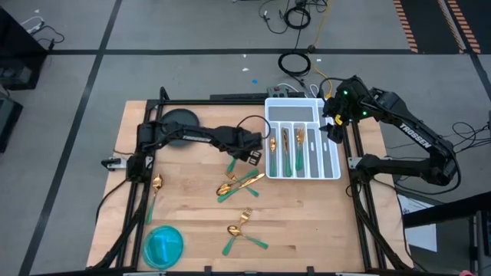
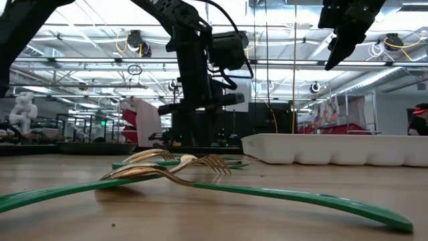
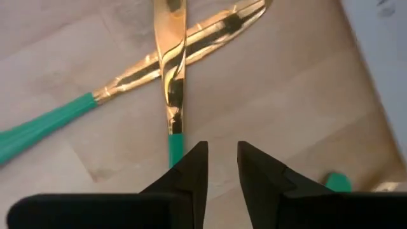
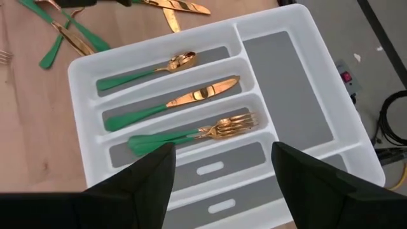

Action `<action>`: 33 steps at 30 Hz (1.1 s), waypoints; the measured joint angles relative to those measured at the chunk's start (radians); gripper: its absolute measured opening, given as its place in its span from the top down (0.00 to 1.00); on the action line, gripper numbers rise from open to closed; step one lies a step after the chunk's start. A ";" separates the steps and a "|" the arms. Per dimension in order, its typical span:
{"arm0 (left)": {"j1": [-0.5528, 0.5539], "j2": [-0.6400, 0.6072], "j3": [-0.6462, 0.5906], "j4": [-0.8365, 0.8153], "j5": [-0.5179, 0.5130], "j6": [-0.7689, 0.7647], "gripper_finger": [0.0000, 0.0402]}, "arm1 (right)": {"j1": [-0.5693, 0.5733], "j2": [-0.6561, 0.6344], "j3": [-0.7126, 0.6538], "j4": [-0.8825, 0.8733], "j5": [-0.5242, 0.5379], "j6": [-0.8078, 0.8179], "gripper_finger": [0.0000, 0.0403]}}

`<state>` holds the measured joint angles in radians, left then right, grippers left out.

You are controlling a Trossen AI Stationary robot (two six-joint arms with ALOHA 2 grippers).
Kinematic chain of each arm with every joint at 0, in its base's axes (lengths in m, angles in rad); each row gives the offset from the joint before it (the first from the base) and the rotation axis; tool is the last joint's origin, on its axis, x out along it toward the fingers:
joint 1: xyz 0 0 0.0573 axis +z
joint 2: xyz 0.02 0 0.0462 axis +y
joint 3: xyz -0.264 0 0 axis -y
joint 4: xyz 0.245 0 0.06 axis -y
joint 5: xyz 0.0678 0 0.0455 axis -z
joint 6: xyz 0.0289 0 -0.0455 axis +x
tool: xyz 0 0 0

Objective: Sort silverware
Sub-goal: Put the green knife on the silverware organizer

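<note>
The left gripper (image 3: 221,166) has its fingers a little way apart, with nothing between them. It hangs low over two crossed knives (image 3: 172,60) on the wooden table (image 1: 307,222), just beside the white tray (image 1: 331,170). One knife's green handle ends right at the fingertips. The right gripper (image 4: 222,166) has its fingers spread wide and holds nothing. It hangs above the tray, where a spoon (image 4: 143,71), a knife (image 4: 175,102) and forks (image 4: 194,135) lie in three slots. More forks and spoons (image 1: 239,184) lie loose on the table.

A wooden table (image 1: 307,222) carries a white tray (image 1: 331,170); scattered silverware (image 1: 239,184); a blue plate (image 1: 164,246).
</note>
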<state>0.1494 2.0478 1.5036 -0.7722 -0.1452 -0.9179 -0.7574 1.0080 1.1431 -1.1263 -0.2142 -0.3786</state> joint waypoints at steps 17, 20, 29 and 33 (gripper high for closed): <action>-0.019 -0.020 0.001 -0.208 0.114 0.004 0.77 | 0.000 0.000 0.000 -0.001 -0.002 -0.018 0.37; -0.019 -0.020 0.000 -0.200 0.110 0.081 0.77 | 0.000 0.000 0.000 0.001 -0.002 -0.014 0.37; 0.078 -0.020 0.000 -0.087 0.190 0.210 0.77 | 0.000 0.000 0.000 0.001 -0.002 0.052 0.37; 0.117 -0.020 0.000 -0.072 0.191 0.244 0.73 | 0.000 0.000 0.000 0.001 -0.002 0.069 0.37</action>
<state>0.2664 2.0274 1.5040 -0.8443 0.0453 -0.6740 -0.7574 1.0080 1.1431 -1.1252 -0.2161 -0.3100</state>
